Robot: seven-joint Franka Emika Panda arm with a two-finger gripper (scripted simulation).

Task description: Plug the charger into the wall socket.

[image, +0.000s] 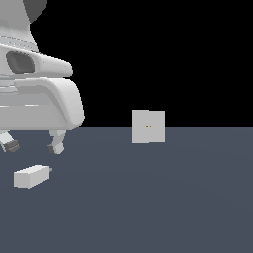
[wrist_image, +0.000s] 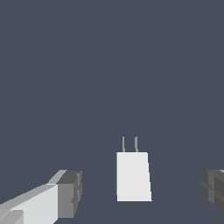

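The end effector (image: 32, 145) hovers spread wide above the charger (image: 31, 176), which lies on the desk (image: 148, 207) between its fingers. Next it should descend and grasp; the wall socket (image: 148, 126) stands well apart.

Flat even render light, sharp, shadowless, black backdrop.

1. The arm (image: 34, 89) runs off the top and left edges of the exterior view; only its lower links show.
2. In the wrist view, both fingers are cut by the picture's edges.
3. The wall socket (image: 148, 126) holes are too small to make out their shape.
4. The charger (image: 31, 176) prongs are mere stubs in the exterior view.
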